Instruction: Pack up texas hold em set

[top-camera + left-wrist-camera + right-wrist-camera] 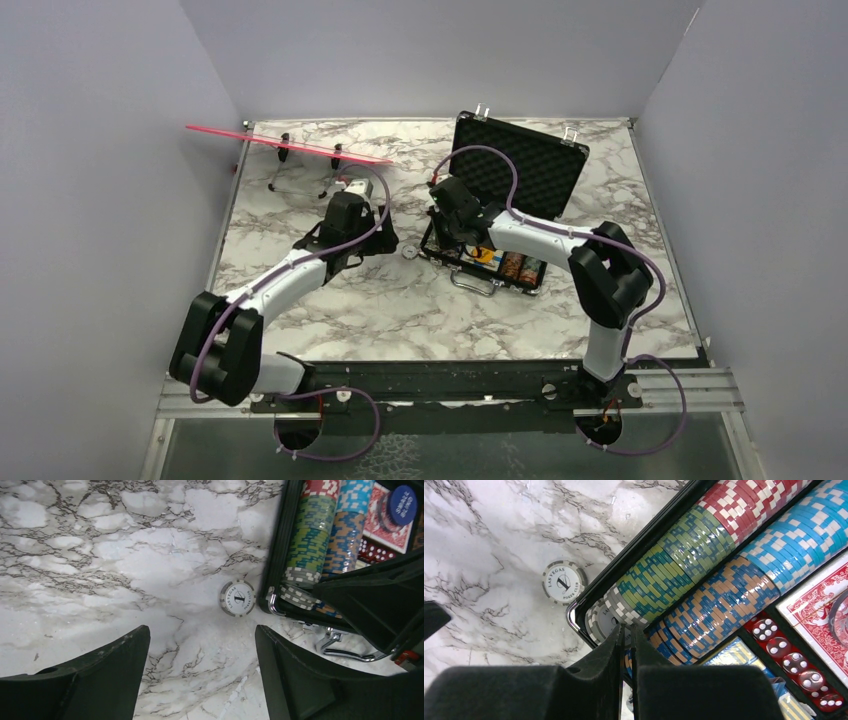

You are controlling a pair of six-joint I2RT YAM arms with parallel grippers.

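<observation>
One chip (237, 598) lies beside the partly hidden briefcase (530, 160); left jaws spread, right jaws pressed together.

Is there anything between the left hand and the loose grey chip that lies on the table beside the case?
Nothing visible. Only bare marble table lies between the open left hand and the grey chip. The wall of the black case stands close beside the chip, which may crowd one finger.
</observation>
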